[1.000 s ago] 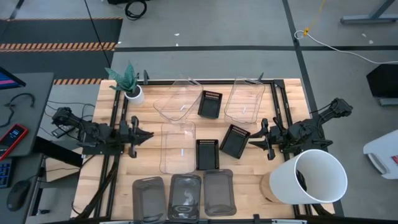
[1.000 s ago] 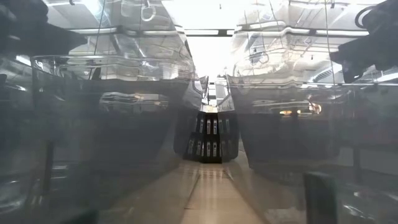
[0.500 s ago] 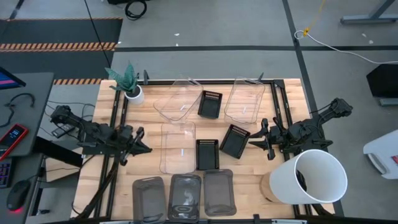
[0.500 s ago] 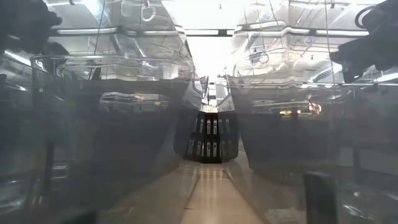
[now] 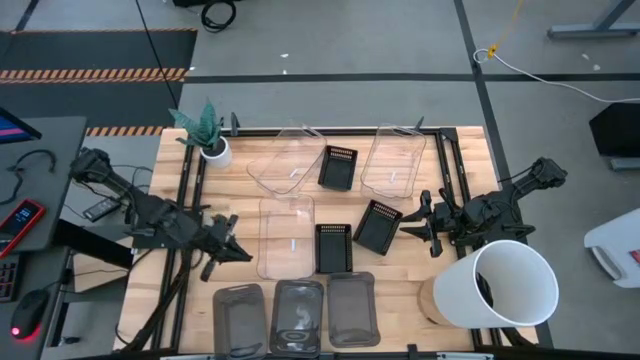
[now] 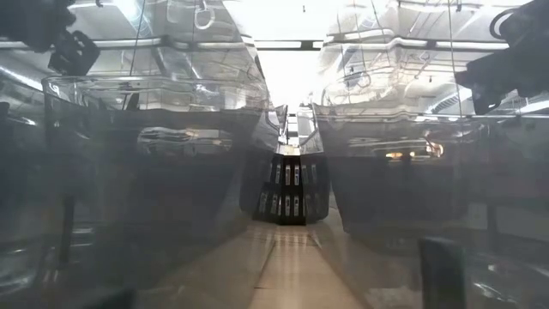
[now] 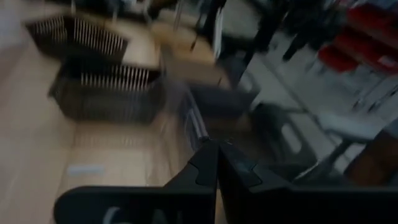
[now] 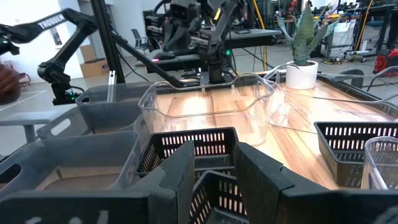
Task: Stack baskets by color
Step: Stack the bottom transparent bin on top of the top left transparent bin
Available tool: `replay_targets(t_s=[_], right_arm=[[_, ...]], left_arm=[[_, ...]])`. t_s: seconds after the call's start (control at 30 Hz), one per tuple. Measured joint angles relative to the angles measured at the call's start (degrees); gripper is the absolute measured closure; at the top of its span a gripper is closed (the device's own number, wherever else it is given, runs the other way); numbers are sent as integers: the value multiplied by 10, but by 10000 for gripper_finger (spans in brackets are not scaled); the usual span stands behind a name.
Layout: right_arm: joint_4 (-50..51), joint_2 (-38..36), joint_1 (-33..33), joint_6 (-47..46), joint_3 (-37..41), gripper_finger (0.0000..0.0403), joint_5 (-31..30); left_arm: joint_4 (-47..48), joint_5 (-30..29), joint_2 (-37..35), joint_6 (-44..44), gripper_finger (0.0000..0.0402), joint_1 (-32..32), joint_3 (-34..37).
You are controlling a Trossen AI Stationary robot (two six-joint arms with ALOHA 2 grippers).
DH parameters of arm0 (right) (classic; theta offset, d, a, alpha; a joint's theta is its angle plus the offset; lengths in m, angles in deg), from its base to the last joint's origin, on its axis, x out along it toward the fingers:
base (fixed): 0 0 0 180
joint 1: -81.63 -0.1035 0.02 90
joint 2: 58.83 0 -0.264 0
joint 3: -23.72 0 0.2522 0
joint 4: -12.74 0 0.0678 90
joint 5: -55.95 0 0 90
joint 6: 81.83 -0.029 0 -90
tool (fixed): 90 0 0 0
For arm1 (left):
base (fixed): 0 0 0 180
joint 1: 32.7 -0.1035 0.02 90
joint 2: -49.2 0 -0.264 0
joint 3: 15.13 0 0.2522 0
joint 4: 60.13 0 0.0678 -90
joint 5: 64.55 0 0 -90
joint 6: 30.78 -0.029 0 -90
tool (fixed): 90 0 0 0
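Three clear baskets lie on the table: two at the far side (image 5: pixel 288 158) (image 5: pixel 394 158) and one in the middle (image 5: pixel 286 235). Three black slotted baskets (image 5: pixel 337 167) (image 5: pixel 378 225) (image 5: pixel 335 247) lie among them. Three smoky grey baskets (image 5: pixel 298 316) stand in a row along the near edge. My left gripper (image 5: pixel 243 255) is shut and empty, raised just left of the middle clear basket's near left corner. My right gripper (image 5: pixel 404 222) stands open, level, close to the right side of a black basket (image 8: pixel 193 146), holding nothing.
A big white bucket (image 5: pixel 505 285) stands upright at the near right corner. A small white plant pot (image 5: pixel 213 150) stands at the far left. Black frame rails (image 5: pixel 185 200) run along both sides of the table. In the low view, grey basket walls (image 6: pixel 146 172) fill the foreground.
My left gripper has swung from beside the left rail toward the table's near edge and a little to the right, staying at about the same height. It has turned and now points slantwise at the middle clear basket's near left corner. The baskets have stayed in place.
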Motion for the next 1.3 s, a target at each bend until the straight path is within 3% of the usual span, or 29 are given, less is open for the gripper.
replay_targets(t_s=[0.33,0.8,1.3], right_arm=[[0,0,0,0,0,283,0],[0,0,0,0,0,283,0],[0,0,0,0,0,283,0]], left_arm=[[93,-48,190,19,377,34,-114],[223,-81,388,18,278,35,-328],[365,-90,557,33,275,-15,-504]])
